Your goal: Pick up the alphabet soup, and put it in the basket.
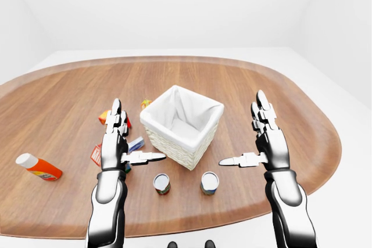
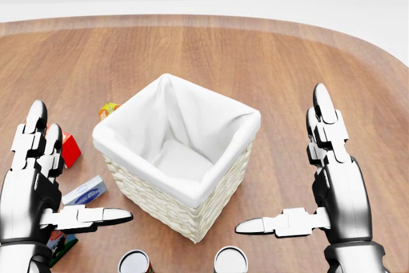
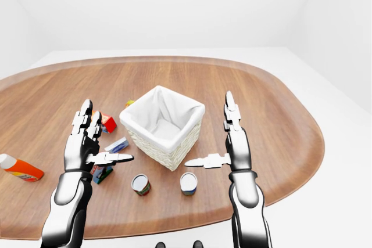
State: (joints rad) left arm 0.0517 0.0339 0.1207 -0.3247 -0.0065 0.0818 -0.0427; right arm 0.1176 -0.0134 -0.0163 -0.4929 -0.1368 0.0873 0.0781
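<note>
The alphabet soup [image 1: 210,183] is the can with the blue and yellow label; it stands upright on the wooden table, below the basket in the left-eye view. In the head view only its top [image 2: 231,260] shows at the bottom edge. The wicker basket [image 1: 174,146] with a white cloth liner sits mid-table, with nothing showing inside it. My right hand [image 1: 241,129] hovers open above and right of the soup, thumb pointing left. On the other side of the basket my left hand [image 1: 138,133] is open too. Neither touches anything.
A red and green can [image 1: 161,184] stands left of the soup. Left of the basket lie a blue-white box [image 1: 136,143], a milk carton [image 1: 96,155] and a red box [image 1: 104,117]. An orange bottle [image 1: 38,166] lies far left. The table edge [image 1: 232,219] curves just below the cans.
</note>
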